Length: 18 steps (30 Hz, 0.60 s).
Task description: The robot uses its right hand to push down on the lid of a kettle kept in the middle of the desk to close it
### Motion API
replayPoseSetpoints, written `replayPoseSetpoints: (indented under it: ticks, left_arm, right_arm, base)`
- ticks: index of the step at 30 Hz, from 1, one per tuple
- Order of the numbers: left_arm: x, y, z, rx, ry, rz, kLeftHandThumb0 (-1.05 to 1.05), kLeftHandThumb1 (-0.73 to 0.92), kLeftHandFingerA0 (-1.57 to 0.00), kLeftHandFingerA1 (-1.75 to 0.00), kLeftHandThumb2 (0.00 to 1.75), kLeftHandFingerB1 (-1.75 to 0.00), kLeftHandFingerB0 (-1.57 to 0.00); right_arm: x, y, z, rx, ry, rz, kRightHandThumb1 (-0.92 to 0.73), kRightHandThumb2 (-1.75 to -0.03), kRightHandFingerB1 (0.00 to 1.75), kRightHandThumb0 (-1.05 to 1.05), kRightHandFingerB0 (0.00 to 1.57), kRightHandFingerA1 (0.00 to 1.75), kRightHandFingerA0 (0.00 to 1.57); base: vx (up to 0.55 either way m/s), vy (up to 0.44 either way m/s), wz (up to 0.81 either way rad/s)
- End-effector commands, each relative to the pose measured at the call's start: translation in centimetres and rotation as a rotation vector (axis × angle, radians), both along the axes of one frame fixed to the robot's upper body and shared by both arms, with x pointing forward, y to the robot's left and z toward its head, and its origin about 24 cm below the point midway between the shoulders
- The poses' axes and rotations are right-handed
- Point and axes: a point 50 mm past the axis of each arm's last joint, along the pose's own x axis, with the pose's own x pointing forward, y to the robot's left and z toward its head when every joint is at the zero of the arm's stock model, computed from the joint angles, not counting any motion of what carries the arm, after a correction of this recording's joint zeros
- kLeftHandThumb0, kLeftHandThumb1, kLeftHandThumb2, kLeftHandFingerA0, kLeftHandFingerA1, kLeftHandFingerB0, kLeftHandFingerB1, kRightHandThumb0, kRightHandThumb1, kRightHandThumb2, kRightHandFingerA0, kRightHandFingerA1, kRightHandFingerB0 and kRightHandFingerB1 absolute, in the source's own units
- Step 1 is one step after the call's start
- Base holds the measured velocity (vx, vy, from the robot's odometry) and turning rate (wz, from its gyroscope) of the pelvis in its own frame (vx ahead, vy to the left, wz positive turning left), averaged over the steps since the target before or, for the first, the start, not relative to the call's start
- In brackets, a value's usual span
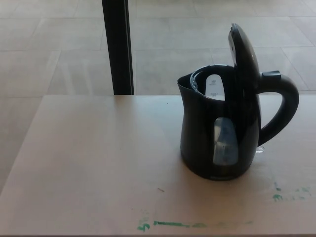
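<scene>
Head view, single frame. Left hand: not in view; nothing of the left arm shows at the 9 o'clock edge. Right hand: not in view; nothing of the right arm shows at the 3 o'clock edge. Body colours, cables, screws, markings: cannot be recorded from this frame.

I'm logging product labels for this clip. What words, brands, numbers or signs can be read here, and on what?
No text can be read.
kettle: faint marks inside the body below the raised lid, too blurred to read.
desk: green smears near the front edge, not letters.
</scene>
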Motion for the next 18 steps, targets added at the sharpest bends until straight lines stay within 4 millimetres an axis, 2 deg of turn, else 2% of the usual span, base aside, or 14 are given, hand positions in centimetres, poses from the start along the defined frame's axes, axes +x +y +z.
replayPoseSetpoints:
  ticks: [1, 4, 5, 6, 7, 8, 9, 10, 11, 12, 13, 14, 17, 18]
  left_arm:
    - [-0.2, 0.7, 0.5, -0.060, -0.065, 0.064, -0.94, 0.80, -0.46, -0.50, 0.79, -0.43, -0.33]
    - [-0.4, 0.8, 0.5, -0.059, -0.063, 0.063, -0.95, 0.79, -0.46, -0.49, 0.78, -0.43, -0.38]
    - [-0.6, 0.8, 0.6, -0.058, -0.065, 0.066, -0.90, 0.91, -0.50, -0.45, 0.68, -0.40, -0.39]
    - [-0.6, 0.9, 0.6, -0.062, -0.067, 0.079, -0.90, 0.91, -0.50, -0.45, 0.67, -0.39, -0.38]
    - [-0.6, 0.9, 0.6, -0.071, -0.076, 0.100, -0.88, 0.89, -0.47, -0.47, 0.67, -0.39, -0.36]
    - [-0.6, 1.0, 0.6, -0.082, -0.088, 0.119, -0.93, 0.78, -0.45, -0.50, 0.77, -0.42, -0.33]
    - [-0.6, 1.0, 0.7, -0.080, -0.088, 0.113, -0.93, 0.78, -0.45, -0.50, 0.77, -0.42, -0.33]
    - [-0.5, 1.0, 0.7, -0.064, -0.080, 0.106, -0.89, 0.90, -0.50, -0.47, 0.64, -0.40, -0.40]
    - [-0.6, 1.0, 0.7, -0.064, -0.083, 0.100, -0.87, 0.91, -0.48, -0.47, 0.67, -0.41, -0.40]
    - [-0.6, 1.1, 0.7, -0.061, -0.083, 0.098, -0.88, 0.92, -0.49, -0.47, 0.67, -0.40, -0.40]
    - [-0.6, 1.1, 0.8, -0.057, -0.080, 0.098, -0.88, 0.92, -0.50, -0.46, 0.68, -0.40, -0.39]
    - [-0.6, 1.1, 0.8, -0.058, -0.080, 0.099, -0.88, 0.92, -0.50, -0.47, 0.67, -0.40, -0.38]
    - [-0.7, 1.2, 0.8, -0.066, -0.083, 0.108, -0.89, 0.91, -0.49, -0.47, 0.67, -0.40, -0.38]
    - [-0.8, 1.2, 0.8, -0.058, -0.070, 0.087, -0.88, 0.92, -0.48, -0.46, 0.69, -0.40, -0.36]
  right_arm:
    - [0.4, -1.2, 1.9, -0.041, -0.157, -0.077, -0.66, -0.60, 0.71, -0.75, 0.63, 0.88, 0.79]
    - [1.7, -2.4, 3.2, -0.062, -0.261, -0.104, -0.68, -0.61, 0.69, -0.80, 0.59, 0.85, 0.73]
    - [3.0, -3.5, 4.6, -0.078, -0.350, -0.107, -0.55, -1.01, 0.70, -0.78, 0.40, 0.82, 0.60]
    - [3.5, -3.8, 5.2, -0.066, -0.418, -0.146, -0.72, -0.61, 0.75, -0.81, 0.33, 0.90, 0.58]
    - [4.1, -4.0, 5.8, -0.064, -0.468, -0.154, -0.73, -0.62, 0.78, -0.81, 0.22, 0.94, 0.56]
    - [4.9, -4.4, 6.8, -0.079, -0.505, -0.143, -0.75, -0.62, 0.76, -0.83, 0.18, 0.89, 0.57]
    - [5.4, -4.6, 7.3, -0.095, -0.516, -0.145, -0.75, -0.62, 0.76, -0.83, 0.18, 0.89, 0.57]
    - [6.2, -4.9, 8.2, -0.113, -0.551, -0.144, -0.59, -1.02, 0.69, -0.83, 0.20, 0.84, 0.58]
    - [6.9, -5.1, 9.1, -0.130, -0.571, -0.138, -0.75, -0.63, 0.79, -0.84, 0.13, 0.83, 0.55]
    - [8.0, -5.3, 10.2, -0.142, -0.623, -0.128, -0.73, -0.61, 0.68, -0.82, 0.25, 0.82, 0.61]
    - [9.4, -5.7, 11.8, -0.164, -0.699, -0.102, -0.61, -1.03, 0.65, -0.88, 0.24, 0.78, 0.58]
    - [10.3, -5.9, 12.7, -0.183, -0.720, -0.078, -0.76, -0.63, 0.65, -0.85, 0.26, 0.75, 0.61]
    - [12.9, -6.4, 15.7, -0.199, -0.803, -0.059, -0.73, -0.62, 0.61, -0.84, 0.29, 0.67, 0.66]
    - [14.0, -6.3, 16.9, -0.207, -0.843, -0.049, -0.61, -1.01, 0.62, -0.85, 0.29, 0.71, 0.64]
  base:
    - [0.00, 0.000, 0.00]
    - [0.00, 0.000, 0.00]
    - [0.00, 0.000, 0.00]
    - [0.00, 0.000, 0.00]
    - [0.00, 0.000, 0.00]
    - [0.00, 0.000, 0.00]
    - [0.00, 0.000, 0.00]
    - [0.00, 0.000, 0.00]
    - [0.00, 0.000, 0.00]
    - [0.00, 0.000, 0.00]
    - [0.00, 0.000, 0.00]
    - [0.00, 0.000, 0.00]
    - [0.00, 0.000, 0.00]
    - [0.00, 0.000, 0.00]
